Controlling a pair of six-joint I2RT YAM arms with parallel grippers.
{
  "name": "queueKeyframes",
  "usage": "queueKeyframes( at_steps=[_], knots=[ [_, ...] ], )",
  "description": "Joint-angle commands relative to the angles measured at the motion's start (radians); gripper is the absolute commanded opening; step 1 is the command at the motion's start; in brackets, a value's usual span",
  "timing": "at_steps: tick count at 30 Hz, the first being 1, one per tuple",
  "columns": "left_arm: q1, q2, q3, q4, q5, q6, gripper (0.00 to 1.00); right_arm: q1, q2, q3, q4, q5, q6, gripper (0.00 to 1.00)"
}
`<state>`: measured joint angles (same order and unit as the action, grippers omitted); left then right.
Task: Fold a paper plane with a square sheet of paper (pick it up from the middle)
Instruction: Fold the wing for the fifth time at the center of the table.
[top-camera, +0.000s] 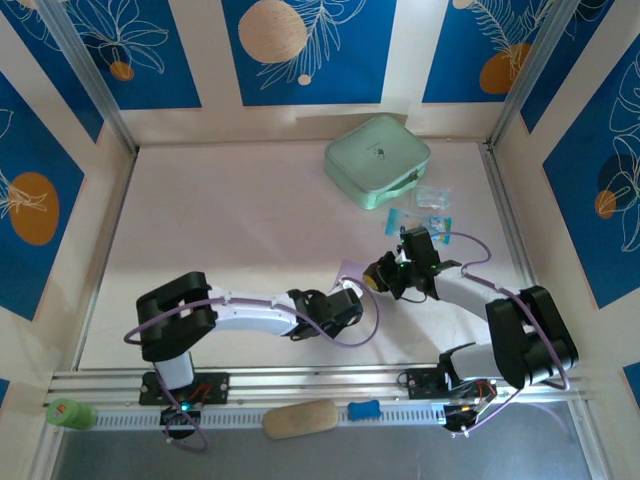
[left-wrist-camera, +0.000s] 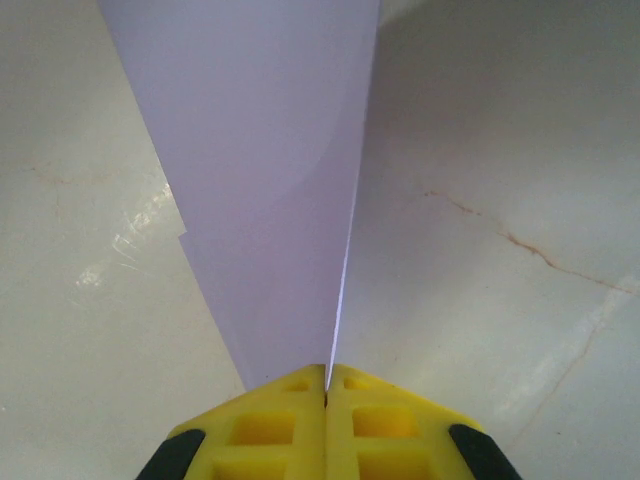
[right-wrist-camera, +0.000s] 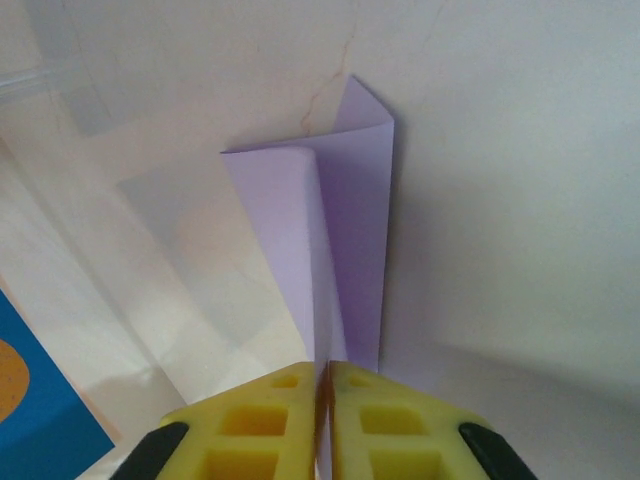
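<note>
Paper: half-folded, being held between both arms around the table's middle, nearer the front edge.
Left pincer: clamping shut on one end, likely tensioning the crease.
Right pincer: easing open at the folded end.

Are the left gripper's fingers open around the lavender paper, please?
No, the left gripper is shut on the lavender paper, its yellow pads pressed together.

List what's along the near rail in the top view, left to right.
green cylinder → left arm's base → tan oblong block → small blue piece → right arm's base
</note>
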<state>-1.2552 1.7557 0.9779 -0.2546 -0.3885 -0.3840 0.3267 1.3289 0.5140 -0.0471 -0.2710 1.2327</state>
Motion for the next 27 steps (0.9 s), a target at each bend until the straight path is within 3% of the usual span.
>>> queueKeyframes(
  at_steps=[1,3,5,9,15,21,27],
  knots=[
    [0.005,-0.006,-0.001,0.005,0.039,-0.005,0.00,-0.010,-0.055,0.029,-0.096,0.012,-0.063,0.23],
    [0.030,-0.023,-0.029,0.052,0.121,-0.013,0.00,-0.022,-0.093,0.050,-0.160,0.038,-0.102,0.35],
    [0.055,-0.041,-0.061,0.100,0.200,-0.024,0.00,-0.037,-0.137,0.056,-0.203,0.055,-0.129,0.40],
    [0.113,-0.054,-0.108,0.187,0.360,-0.044,0.00,-0.065,-0.229,0.055,-0.262,0.069,-0.157,0.44],
    [0.163,-0.044,-0.130,0.259,0.494,-0.063,0.00,-0.079,-0.281,0.042,-0.280,0.043,-0.169,0.45],
    [0.176,-0.060,-0.130,0.260,0.499,-0.065,0.00,-0.074,-0.264,0.015,-0.225,-0.017,-0.168,0.45],
    [0.180,-0.059,-0.118,0.238,0.491,-0.051,0.00,-0.050,-0.176,0.061,-0.279,-0.015,-0.188,0.49]
  ],
)
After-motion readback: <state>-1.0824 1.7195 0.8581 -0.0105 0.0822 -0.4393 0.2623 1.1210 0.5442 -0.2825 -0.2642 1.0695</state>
